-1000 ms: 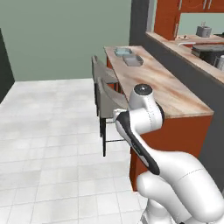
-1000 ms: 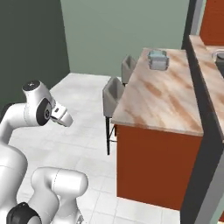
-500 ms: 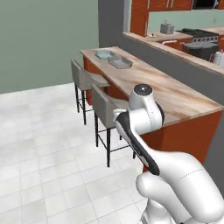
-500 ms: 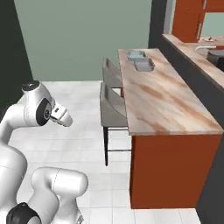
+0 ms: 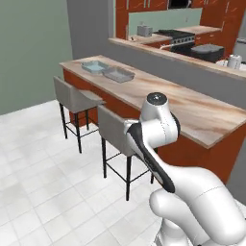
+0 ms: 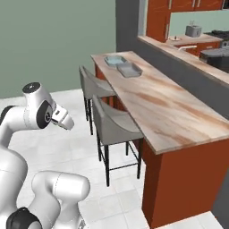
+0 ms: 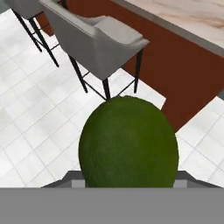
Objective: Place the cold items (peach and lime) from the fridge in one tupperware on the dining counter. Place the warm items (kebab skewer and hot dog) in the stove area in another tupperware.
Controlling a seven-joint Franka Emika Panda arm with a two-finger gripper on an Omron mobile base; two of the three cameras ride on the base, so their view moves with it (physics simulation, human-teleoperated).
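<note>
- The lime (image 7: 128, 142) is seen large and close in the hand view, dark green and rough-skinned, held at the gripper (image 7: 129, 181) with its lower edge cut off by the bottom of that view.
- The gripper is closed on the lime (its finger tips are hidden behind the fruit, so the contact itself is not seen).
- In the right base view the gripper (image 6: 67, 123) is seen at the end of the folded arm, raised over the tiled floor (image 6: 53, 147) and apart from the desk; the lime cannot be made out there.
- Beyond the lime, a grey stool (image 7: 98, 41) on thin dark legs is seen in the hand view, just beside the red-brown base of the dining counter.
- Two grey stools (image 6: 114, 125) are lined up along the near side of the dining counter (image 6: 170, 112), the desk with the beige-pink marbled top.
- At the far end of the desk, the light blue tupperware (image 6: 115, 60) and the grey tupperware (image 6: 129, 69) are set just beside each other; what lies inside them is too small to tell.
- Behind the grey-fronted ledge (image 5: 192, 62), the stove area (image 5: 178, 36) is partly hidden, with its dark top and red-brown cabinets showing.
</note>
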